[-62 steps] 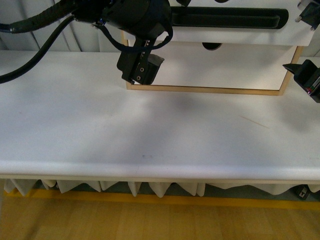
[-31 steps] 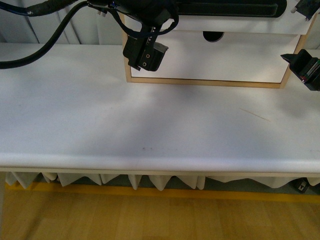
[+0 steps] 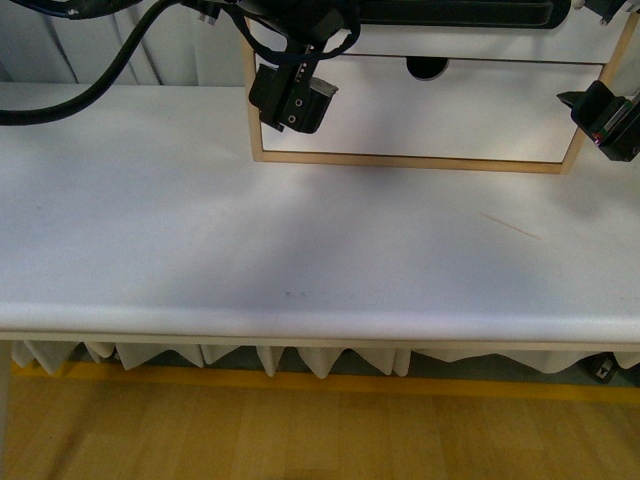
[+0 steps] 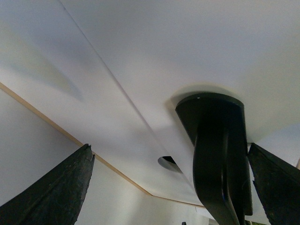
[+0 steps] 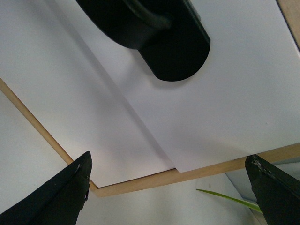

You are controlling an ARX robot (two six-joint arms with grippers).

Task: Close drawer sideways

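Front view: a light-wood cabinet (image 3: 400, 162) stands at the far side of a white table (image 3: 300, 260).
Drawer: the white-fronted drawer (image 3: 480, 42) sits in the cabinet's top slot, cut off by the picture's upper edge. Its long black bar handle (image 3: 450, 12) runs across it, and a white lower front (image 3: 450, 115) with a dark half-round cutout at its top edge lies beneath.
Left gripper (image 4: 169, 149): released. Its fingers (image 4: 56, 187) are spread wide with the handle's rounded end between them, and no contact is visible.
Right gripper (image 5: 168, 158): also released, with its fingers (image 5: 276, 192) wide apart. The handle's other end shows beyond them and the drawer's corner meets the wooden frame.
Arms: the black left arm (image 3: 292, 98) hangs before the cabinet's left side, the right arm (image 3: 605, 118) beside its right.
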